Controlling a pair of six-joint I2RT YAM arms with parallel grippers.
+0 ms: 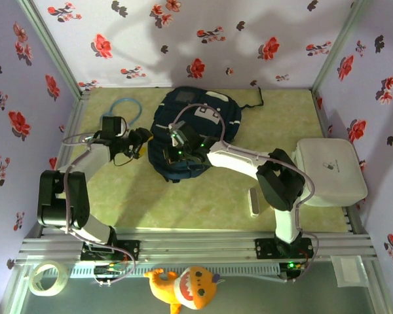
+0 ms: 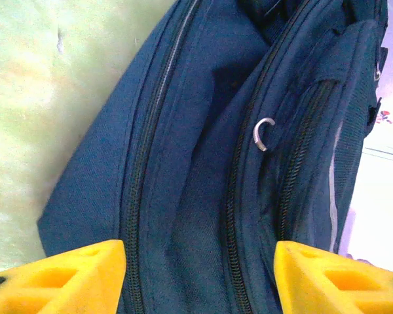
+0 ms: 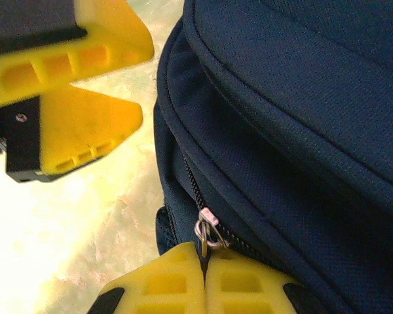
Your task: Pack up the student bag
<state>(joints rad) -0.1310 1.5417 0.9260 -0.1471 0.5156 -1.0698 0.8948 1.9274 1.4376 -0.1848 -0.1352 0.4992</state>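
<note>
Floral walls (image 1: 183, 39) enclose a green table (image 1: 203, 196) bearing the student bag (image 1: 161, 122).

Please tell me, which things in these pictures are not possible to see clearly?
1. Inside of the student bag: all views, covered by its fabric.
2. Tab of the zipper pull: right wrist view, pinched inside the shut right gripper.
3. Bag's near part: top view, under the right gripper.
4. A small white object: top view, too small to identify.
</note>
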